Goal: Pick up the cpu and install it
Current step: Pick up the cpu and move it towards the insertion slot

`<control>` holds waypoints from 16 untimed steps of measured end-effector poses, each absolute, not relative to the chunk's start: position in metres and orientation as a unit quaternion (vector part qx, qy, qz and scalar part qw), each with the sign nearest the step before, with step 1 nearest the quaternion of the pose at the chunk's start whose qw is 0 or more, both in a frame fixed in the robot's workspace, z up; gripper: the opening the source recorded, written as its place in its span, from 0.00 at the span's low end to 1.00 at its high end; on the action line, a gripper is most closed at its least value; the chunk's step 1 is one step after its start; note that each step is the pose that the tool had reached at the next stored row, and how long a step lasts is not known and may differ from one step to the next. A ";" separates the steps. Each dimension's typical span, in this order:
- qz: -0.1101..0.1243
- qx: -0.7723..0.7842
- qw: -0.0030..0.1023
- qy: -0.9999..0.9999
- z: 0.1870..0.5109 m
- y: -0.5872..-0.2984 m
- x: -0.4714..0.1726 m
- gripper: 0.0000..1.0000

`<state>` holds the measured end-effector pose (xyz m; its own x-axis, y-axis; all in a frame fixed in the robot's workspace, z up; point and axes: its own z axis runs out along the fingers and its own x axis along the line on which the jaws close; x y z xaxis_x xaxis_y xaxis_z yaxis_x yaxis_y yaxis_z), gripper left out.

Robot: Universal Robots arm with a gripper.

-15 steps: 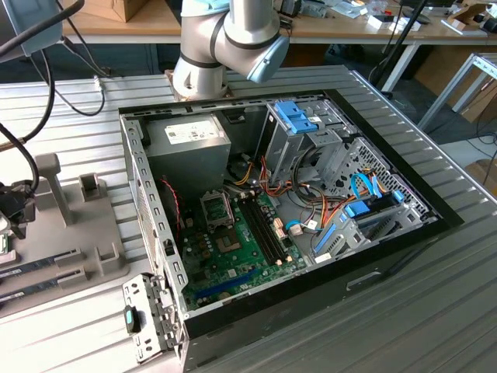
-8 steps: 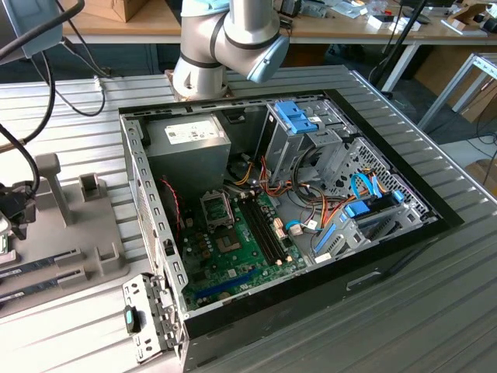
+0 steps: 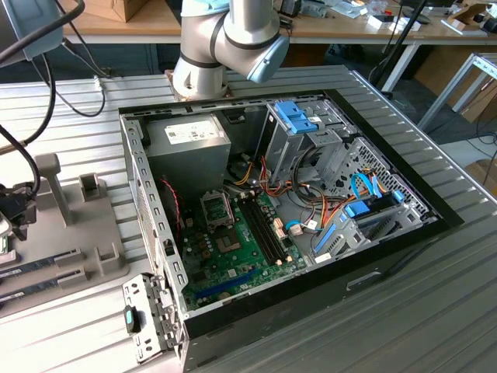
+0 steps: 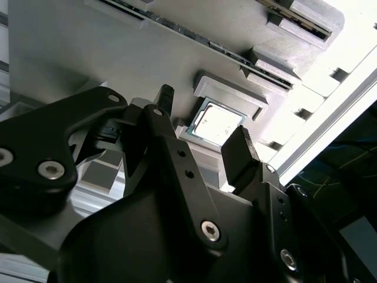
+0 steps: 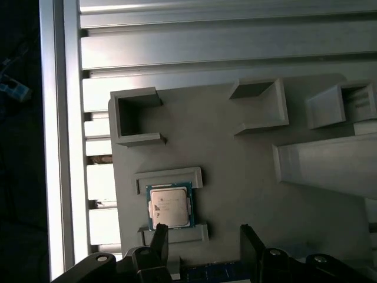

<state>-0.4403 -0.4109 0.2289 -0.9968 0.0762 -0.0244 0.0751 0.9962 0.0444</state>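
In the exterior view, a silver-grey jointed robot arm (image 3: 233, 35) rises from its base at the far edge of a ribbed aluminium tabletop (image 3: 419, 311). An open black desktop computer case (image 3: 373, 272) lies flat on that tabletop. Inside it are a green motherboard (image 3: 233, 252), a silver metal socket frame (image 3: 217, 208) near the board's far end, and a grey power supply box (image 3: 189, 151) beyond that. On the exterior view's left, just beside the case, is a flat grey moulded fixture plate (image 3: 109, 264) with upright posts and slots.

In the second wrist view, the black two-fingered claw (image 4: 203, 118) is partly open and grips nothing. The small square cpu (image 4: 219, 122) with a silver-grey metal top shows in the gap beyond the fingertips (image 4: 238, 144). It lies flat on the grey fixture plate (image 4: 147, 65), clear of both fingers.

In the first wrist view, the cpu (image 5: 170, 205) rests in a shallow seat on the fixture plate (image 5: 235, 177). Its thin green edge shows around the metal top, and a low raised grey ledge (image 5: 169, 175) bounds it on each of two opposite sides. The open claw (image 5: 203, 233) hovers close to it, with one black fingertip (image 5: 159, 233) just beside the nearer ledge and the other well off to the side. Neither touches the chip.
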 end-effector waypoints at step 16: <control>0.022 0.038 0.013 0.999 0.221 -0.410 -0.449 0.60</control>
<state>-0.4493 -0.4101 0.2213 -0.9968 0.0762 -0.0244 0.0751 0.9962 0.0443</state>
